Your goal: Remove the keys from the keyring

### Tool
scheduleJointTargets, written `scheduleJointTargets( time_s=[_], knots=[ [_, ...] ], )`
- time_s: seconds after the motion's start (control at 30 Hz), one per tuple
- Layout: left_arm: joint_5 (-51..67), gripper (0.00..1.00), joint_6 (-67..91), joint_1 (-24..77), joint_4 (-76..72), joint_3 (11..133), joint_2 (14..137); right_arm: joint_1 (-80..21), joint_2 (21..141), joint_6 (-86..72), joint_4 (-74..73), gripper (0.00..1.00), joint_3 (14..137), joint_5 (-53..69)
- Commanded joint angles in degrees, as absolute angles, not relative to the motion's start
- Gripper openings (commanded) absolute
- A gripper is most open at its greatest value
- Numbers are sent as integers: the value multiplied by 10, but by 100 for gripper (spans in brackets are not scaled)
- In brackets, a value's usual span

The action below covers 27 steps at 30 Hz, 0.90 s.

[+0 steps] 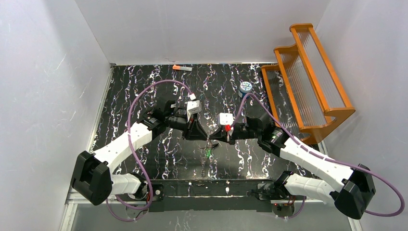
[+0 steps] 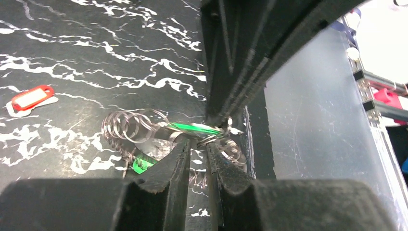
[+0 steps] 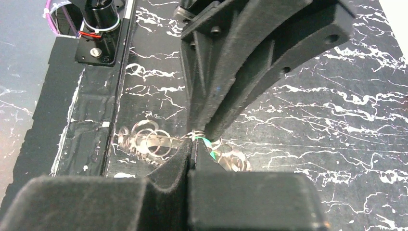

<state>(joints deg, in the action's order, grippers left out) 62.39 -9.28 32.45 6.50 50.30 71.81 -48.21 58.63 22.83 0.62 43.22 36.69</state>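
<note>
The keyring shows as a bunch of thin silvery wire rings (image 2: 126,129), held above the black marbled table between both grippers; it also shows in the right wrist view (image 3: 146,139). My left gripper (image 2: 200,143) is closing on one wire loop. My right gripper (image 3: 193,142) is shut on the end of a green key (image 3: 208,146), which lies flat in the left wrist view (image 2: 192,128). A second green key (image 2: 143,164) hangs lower and shows in the top view (image 1: 208,153). The red key (image 2: 31,97) lies apart on the table. The grippers meet at the table's middle, left (image 1: 204,135) and right (image 1: 215,136).
An orange wooden rack (image 1: 308,82) stands at the right edge. A blue-and-white canister (image 1: 246,87) sits beside it. An orange-and-grey stick (image 1: 182,68) lies by the back wall. White walls close in the left and back sides.
</note>
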Motion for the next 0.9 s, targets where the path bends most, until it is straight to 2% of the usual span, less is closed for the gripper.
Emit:
scheduleJointTargets(
  time_s=[0.0,0.43,0.6,0.73,0.87],
  knots=[
    [566,0,22,319,-23,498,714,-486,581,219,37,1,429,357],
    [525,0,99,312,-76,481,711,-497,624,225,55,1,422,301],
    [535,0,8,312,7,506,695,-497,616,230,62,1,431,303],
    [538,23,-93,311,87,518,670,-497,610,238,23,1,460,330],
    [568,39,-165,309,120,525,654,-497,604,250,-26,1,494,361]
  ],
)
